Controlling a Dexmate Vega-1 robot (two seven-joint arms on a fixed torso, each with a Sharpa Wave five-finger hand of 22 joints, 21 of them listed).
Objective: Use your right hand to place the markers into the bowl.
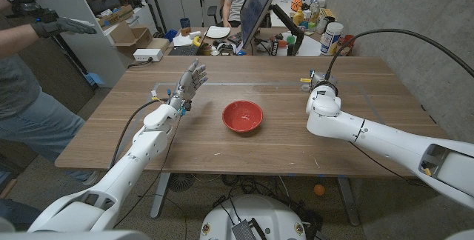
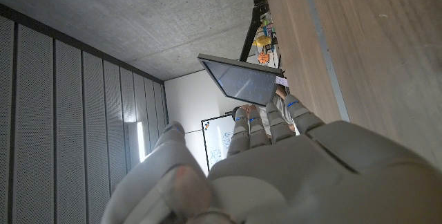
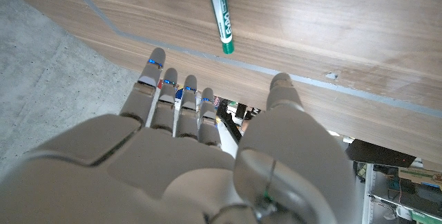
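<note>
Right hand [image 3: 207, 162]: fingers apart, holding nothing, just short of green marker [image 3: 219, 13].
Risk: marker rolls off the surface [image 1: 244, 151] (round barrel, edge near).
Bowl [image 1: 242, 115]: 9 o'clock of hand.

A red bowl [image 1: 243, 115] is standing upright near the middle of the wooden table [image 1: 385, 84], a little closer to the near edge, and it is holding nothing inside. A white marker [image 3: 219, 11] with a green cap and green lettering is lying flat on the table, toward the right side, just beside a thin grey line on the wood.
</note>
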